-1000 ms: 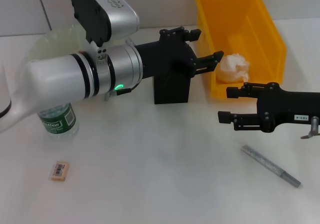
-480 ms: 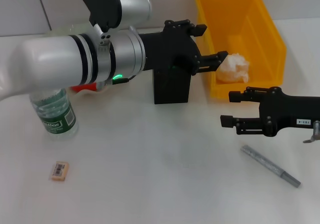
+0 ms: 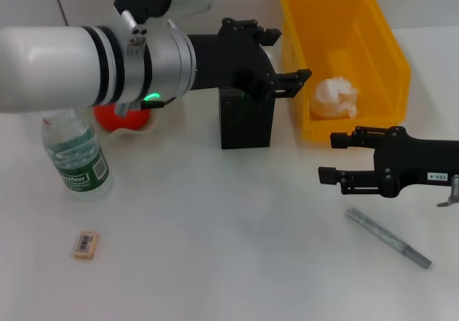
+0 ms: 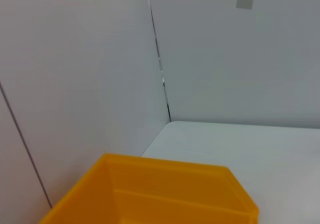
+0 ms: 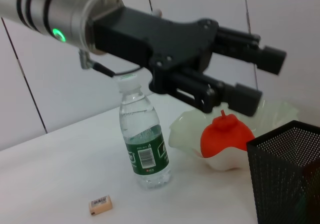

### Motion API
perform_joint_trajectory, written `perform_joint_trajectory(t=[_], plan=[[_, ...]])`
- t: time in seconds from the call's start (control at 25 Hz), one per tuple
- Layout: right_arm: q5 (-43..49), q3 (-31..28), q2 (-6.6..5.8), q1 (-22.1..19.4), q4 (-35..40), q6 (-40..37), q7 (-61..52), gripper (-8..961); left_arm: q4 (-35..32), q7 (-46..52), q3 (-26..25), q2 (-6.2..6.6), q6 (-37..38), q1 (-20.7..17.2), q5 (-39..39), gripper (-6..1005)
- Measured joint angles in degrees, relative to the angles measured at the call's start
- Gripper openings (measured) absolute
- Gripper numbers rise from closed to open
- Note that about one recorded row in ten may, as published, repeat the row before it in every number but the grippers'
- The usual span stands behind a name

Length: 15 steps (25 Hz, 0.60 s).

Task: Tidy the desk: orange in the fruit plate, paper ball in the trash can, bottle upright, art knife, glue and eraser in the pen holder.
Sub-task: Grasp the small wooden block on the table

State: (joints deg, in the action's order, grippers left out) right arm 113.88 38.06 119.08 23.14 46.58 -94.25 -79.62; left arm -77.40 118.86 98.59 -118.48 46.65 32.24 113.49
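My left gripper hangs open and empty above the black mesh pen holder, beside the yellow trash can. The paper ball lies inside that can. An orange sits in the pale fruit plate, partly hidden by my left arm. The bottle stands upright at the left, and the eraser lies in front of it. The grey art knife lies on the table just below my right gripper, which is open and empty. No glue shows.
The right wrist view shows the bottle, orange, eraser, pen holder and my left gripper above them. The trash can rim stands close to the white back wall.
My left arm has risen slightly, still above the pen holder, uncovering the orange and the bottle's top. The right gripper has barely shifted.
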Motion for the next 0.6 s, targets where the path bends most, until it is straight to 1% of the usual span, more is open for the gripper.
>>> perform_joint_trajectory(t=[0.04,0.08,0.12,0.2,0.28,0.32,0.48,0.52,0.6], plan=[[0.02,0.00,-0.02,-0.07,0.00,-0.04,0.00,763,-1.66,1.67,-0.22,0.00,0.96,-0.28,1.79,725],[0.06,0.00,-0.05,-0.18,0.00,-0.08,0.00,763,-1.66,1.67,-0.22,0.00,0.96,-0.28,1.79,725],[0.09,0.00,-0.07,-0.26,0.00,-0.17,0.02,763,-4.35,4.75,-1.00,-0.05,3.87,-0.53,5.11,725],[0.15,0.04,-0.07,-0.52,0.01,-0.73,0.41,764,-5.89,6.40,-1.46,-0.07,5.69,-0.62,6.80,724],[0.16,0.08,-0.07,-0.92,0.09,-1.63,1.16,764,-6.50,7.37,-1.55,-0.07,6.50,-0.65,7.47,724],[0.17,0.09,-0.07,-1.15,0.18,-2.16,1.52,764,-8.08,9.73,-2.00,-0.04,8.31,-0.87,8.97,724],[0.14,-0.09,-0.07,-2.08,0.68,-5.32,2.23,764,-9.06,10.65,-2.51,-0.04,9.58,-1.37,9.81,723],[0.13,-0.26,-0.07,-2.41,1.01,-6.17,2.25,764,-10.49,11.49,-3.15,-0.07,11.28,-2.48,10.49,723],[0.14,-0.50,-0.08,-3.44,2.22,-7.74,2.27,764,-11.95,13.23,-3.43,-0.04,13.36,-3.20,11.66,723]])
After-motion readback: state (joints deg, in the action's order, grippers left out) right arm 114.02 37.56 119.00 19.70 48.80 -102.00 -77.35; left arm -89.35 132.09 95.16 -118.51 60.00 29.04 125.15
